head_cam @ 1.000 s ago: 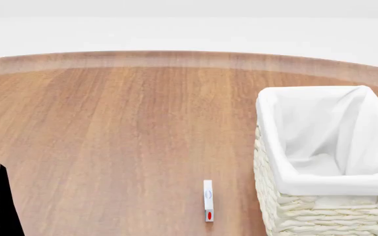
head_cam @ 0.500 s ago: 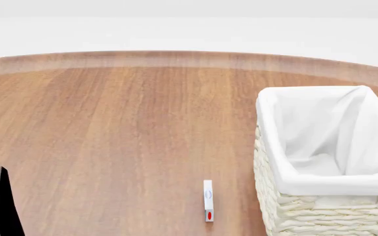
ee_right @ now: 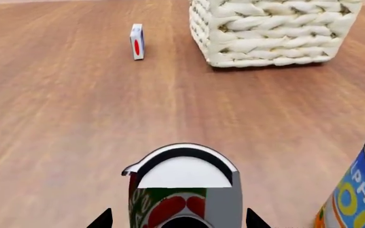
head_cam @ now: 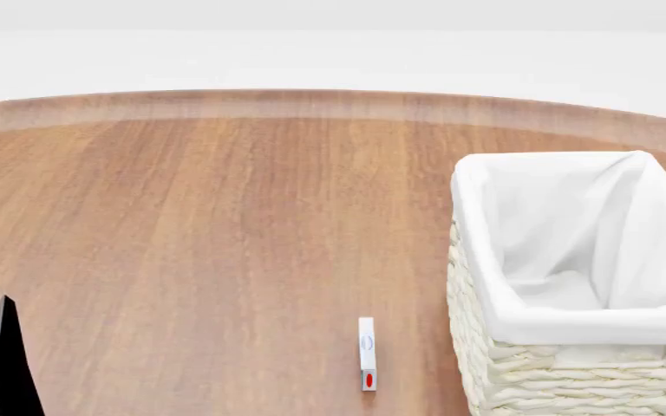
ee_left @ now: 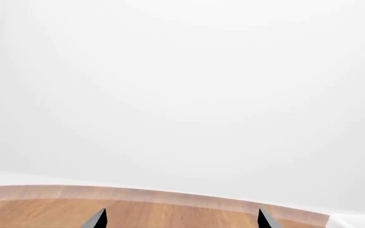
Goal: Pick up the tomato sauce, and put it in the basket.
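Here the right gripper sits low over the wooden table, its camera looking level across the surface, and only the two dark fingertips show at the picture's edge. They stand wide apart with the tomato sauce upright between them; whether they touch the can I cannot tell. The can's silver top and its red and green label with tomatoes face the camera. Just beside it stands another can with a blue and yellow label, cut off by the frame. Farther across the table stands the basket, cream wicker, with bare wood between it and the tomato sauce. A small white box with a red oval mark stands upright near the basket's corner.

In the head view the basket shows its white cloth lining folded over the rim. The left gripper is held level, facing the white backdrop beyond the table's far edge, tips spread and holding nothing; its black finger pokes into the head view's lower left corner.
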### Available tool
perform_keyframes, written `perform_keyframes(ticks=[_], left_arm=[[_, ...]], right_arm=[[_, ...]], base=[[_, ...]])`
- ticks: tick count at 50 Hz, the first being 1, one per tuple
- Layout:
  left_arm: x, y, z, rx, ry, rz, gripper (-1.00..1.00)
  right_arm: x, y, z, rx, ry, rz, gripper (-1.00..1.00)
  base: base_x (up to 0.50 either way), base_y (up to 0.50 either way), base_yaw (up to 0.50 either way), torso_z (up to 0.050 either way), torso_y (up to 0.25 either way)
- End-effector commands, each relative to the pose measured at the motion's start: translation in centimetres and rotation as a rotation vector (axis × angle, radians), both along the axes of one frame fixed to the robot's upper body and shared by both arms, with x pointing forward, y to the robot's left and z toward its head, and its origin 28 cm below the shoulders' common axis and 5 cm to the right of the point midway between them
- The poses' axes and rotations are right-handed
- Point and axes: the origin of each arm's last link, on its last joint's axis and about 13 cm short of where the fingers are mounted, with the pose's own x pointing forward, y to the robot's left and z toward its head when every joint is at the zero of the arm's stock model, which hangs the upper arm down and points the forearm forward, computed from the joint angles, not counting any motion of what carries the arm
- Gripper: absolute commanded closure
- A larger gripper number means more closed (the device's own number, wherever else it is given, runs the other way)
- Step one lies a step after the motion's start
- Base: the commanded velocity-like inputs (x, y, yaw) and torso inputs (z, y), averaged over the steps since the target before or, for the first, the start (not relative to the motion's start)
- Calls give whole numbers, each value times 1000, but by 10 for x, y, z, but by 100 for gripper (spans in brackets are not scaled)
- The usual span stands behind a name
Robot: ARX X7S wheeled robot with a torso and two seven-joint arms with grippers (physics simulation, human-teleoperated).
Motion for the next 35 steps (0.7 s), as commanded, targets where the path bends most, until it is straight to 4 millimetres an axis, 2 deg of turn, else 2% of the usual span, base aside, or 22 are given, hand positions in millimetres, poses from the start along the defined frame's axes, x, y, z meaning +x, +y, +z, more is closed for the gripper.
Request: perform_keyframes(ticks=[1, 14, 15, 28, 35], left_arm=[[0, 0, -2, 0, 1, -1, -100], [-1, 0, -5, -1, 8, -1, -100], [0, 1, -6, -2, 9, 1, -100], [0, 1, -7, -5, 12, 1, -100], [0, 1, -7, -5, 13, 2, -100]], right_arm=[[2, 0, -2, -7, 7, 7, -100], [8, -4, 3, 15, -18, 20, -100], [8, -5, 4, 21, -22, 17, 100], [7, -4, 7, 47, -32, 23, 100], [5, 3, 14, 26, -71, 58, 100]], base=[[0, 0, 0, 0, 0], [0, 0, 0, 0, 0], [0, 0, 0, 0, 0], [0, 0, 0, 0, 0], [0, 0, 0, 0, 0]])
